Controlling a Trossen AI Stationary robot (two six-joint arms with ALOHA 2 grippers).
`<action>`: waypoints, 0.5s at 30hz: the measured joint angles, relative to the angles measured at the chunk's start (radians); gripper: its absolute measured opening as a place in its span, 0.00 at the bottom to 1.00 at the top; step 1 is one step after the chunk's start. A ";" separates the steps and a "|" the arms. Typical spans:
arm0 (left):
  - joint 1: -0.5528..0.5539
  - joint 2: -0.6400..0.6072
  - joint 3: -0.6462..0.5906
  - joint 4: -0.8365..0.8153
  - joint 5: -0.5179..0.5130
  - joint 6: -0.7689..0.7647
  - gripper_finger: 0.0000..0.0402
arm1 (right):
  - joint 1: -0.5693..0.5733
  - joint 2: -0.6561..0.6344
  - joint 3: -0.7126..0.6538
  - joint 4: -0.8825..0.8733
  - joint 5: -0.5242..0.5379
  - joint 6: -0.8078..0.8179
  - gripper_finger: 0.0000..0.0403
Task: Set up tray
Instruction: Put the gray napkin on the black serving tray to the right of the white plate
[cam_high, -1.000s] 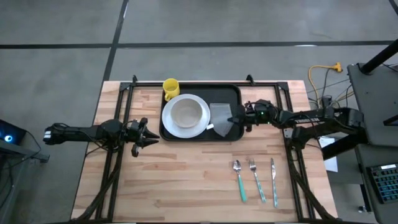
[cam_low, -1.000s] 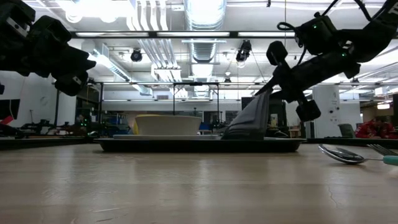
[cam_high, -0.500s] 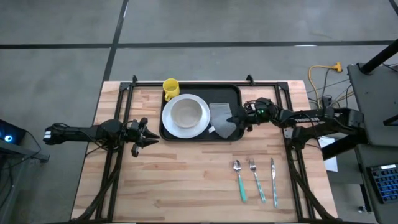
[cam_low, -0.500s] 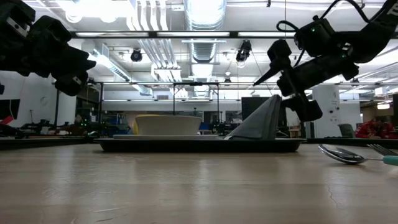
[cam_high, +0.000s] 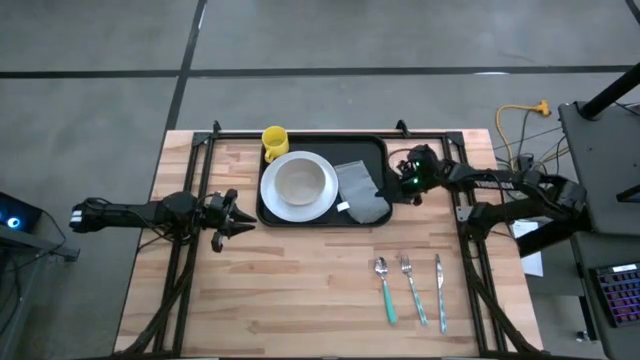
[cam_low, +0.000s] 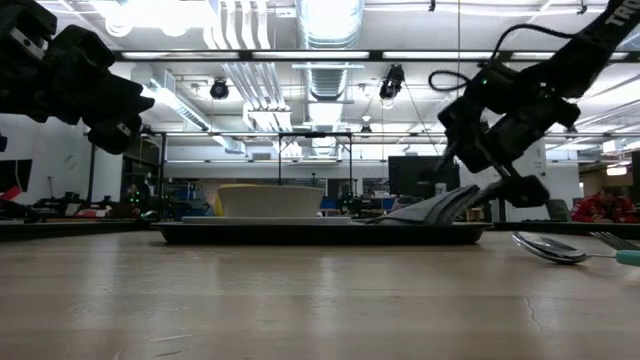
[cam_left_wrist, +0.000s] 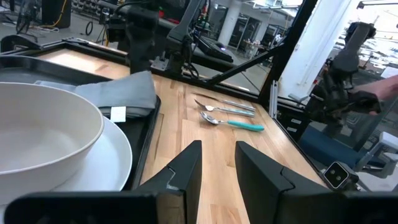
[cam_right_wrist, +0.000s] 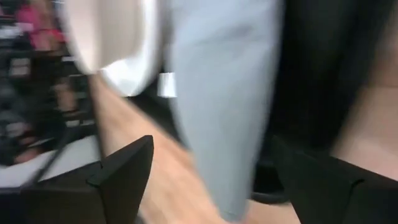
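Note:
The black tray (cam_high: 372, 150) lies at the table's far middle. In it a white plate (cam_high: 318, 208) carries a white bowl (cam_high: 298, 183). A grey napkin (cam_high: 361, 191) lies low in the tray's right part, beside the plate; the low view shows it as a flat heap (cam_low: 428, 208). My right gripper (cam_high: 398, 182) hovers open just right of the napkin, above the tray's right rim, touching nothing. In its wrist view the napkin (cam_right_wrist: 217, 93) shows between the wide-apart fingers. My left gripper (cam_high: 236, 216) waits open left of the tray, above the table.
A yellow mug (cam_high: 274, 142) stands at the tray's far left corner. A teal-handled spoon (cam_high: 385, 290), a fork (cam_high: 412, 288) and a knife (cam_high: 439, 290) lie side by side on the wood near the front right. Black frame rails (cam_high: 200, 160) run along both sides.
My right gripper has opened and let go of the napkin, then drawn back toward the table's right edge. The napkin, held up on end a second ago, has sunk down and now lies low in the tray.

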 joint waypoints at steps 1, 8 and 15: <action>0.000 0.000 0.000 0.000 0.000 0.000 0.20 | -0.017 0.000 0.025 -0.081 0.012 -0.046 0.77; 0.000 0.000 0.000 0.000 0.000 0.000 0.20 | -0.069 0.005 0.229 -0.281 0.185 -0.394 0.75; -0.001 0.000 0.000 0.000 0.000 0.000 0.20 | -0.031 0.077 0.394 -0.295 0.202 -0.936 0.76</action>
